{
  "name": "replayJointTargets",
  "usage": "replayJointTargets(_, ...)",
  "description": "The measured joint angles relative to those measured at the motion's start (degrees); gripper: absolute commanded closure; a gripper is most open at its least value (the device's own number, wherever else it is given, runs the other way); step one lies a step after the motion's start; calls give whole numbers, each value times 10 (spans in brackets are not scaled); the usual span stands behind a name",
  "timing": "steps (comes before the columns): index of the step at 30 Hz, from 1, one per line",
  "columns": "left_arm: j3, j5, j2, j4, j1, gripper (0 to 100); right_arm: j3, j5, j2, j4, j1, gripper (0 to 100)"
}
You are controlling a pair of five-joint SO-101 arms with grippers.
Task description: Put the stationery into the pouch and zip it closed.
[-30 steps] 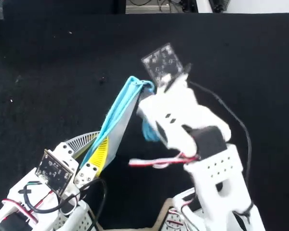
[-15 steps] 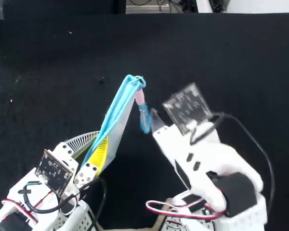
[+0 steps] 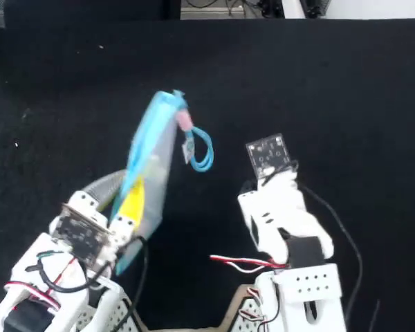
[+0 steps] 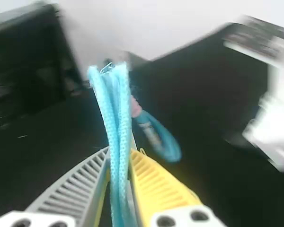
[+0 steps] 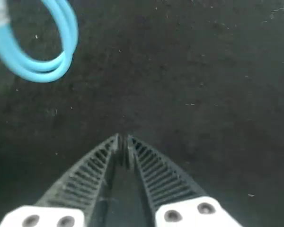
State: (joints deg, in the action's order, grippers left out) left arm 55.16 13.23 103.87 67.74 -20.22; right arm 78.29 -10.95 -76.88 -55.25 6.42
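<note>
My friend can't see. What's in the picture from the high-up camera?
The left claw grips a blue pouch by one end, holding it slanted up over the black table, with a blue cord loop dangling from its far end. The right arm sits apart.

The pouch (image 3: 149,149) is smeared with blur from above and seen edge-on from the left wrist, so whether it is zipped shut cannot be told, nor what lies inside. Its lower part is hidden between the fingers of the left claw (image 3: 133,183) and behind the left arm (image 3: 62,277). That arm's base, like that of the right arm (image 3: 290,235), runs off the high view's lower edge. From the left wrist the right arm is a white blur cut by the picture's edge. The blue loop (image 5: 40,73) is cut off by the right wrist picture's edge.
</note>
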Motion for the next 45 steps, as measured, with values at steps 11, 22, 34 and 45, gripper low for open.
replayJointTargets(11,-11,2,-83,-79,169,970,151,0,-100,119,0,980)
replayJointTargets(22,-158,49,-419,-237,239,970,189,0,-222,93,0,980)
replayJointTargets(34,-200,82,-636,-250,229,970,187,0,-262,55,0,980)
replayJointTargets(45,-140,-88,-648,-297,101,901,187,0,-262,55,0,980)
